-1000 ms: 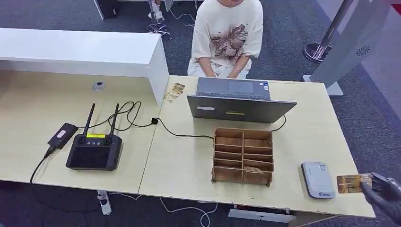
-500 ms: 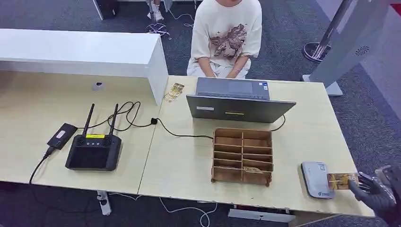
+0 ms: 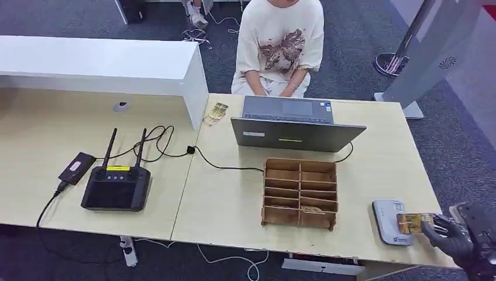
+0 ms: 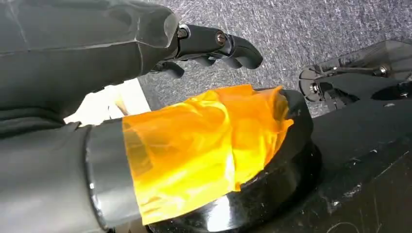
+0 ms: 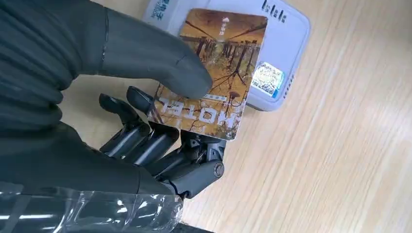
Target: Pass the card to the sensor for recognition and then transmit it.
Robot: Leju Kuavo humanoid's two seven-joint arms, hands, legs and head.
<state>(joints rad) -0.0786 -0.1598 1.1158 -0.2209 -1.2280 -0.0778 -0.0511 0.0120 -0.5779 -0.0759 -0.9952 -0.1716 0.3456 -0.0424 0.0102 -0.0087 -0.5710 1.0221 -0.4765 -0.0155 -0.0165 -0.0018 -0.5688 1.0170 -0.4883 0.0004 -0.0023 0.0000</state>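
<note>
Right hand (image 3: 453, 237) pinching brown printed hotel card (image 5: 212, 68), holding it over small white-grey card sensor (image 3: 392, 222) near front right corner of pale wood worktop (image 3: 234, 199). Recognition looking underway; transmitting not yet done. Left hand (image 4: 214, 46) hanging, fingers open, holding nothing.

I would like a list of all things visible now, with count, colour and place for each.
card: 1, brown, over the reader
reader: 1, white, desk's right front
organizer: 1, brown wood, desk middle
laptop: 1, grey, before the person
controller: 1, black, left desk
desk: 1, pale wood
person: 1, pale shirt, seated behind desk
right hand: holds the card
left hand: dark, holds nothing
</note>
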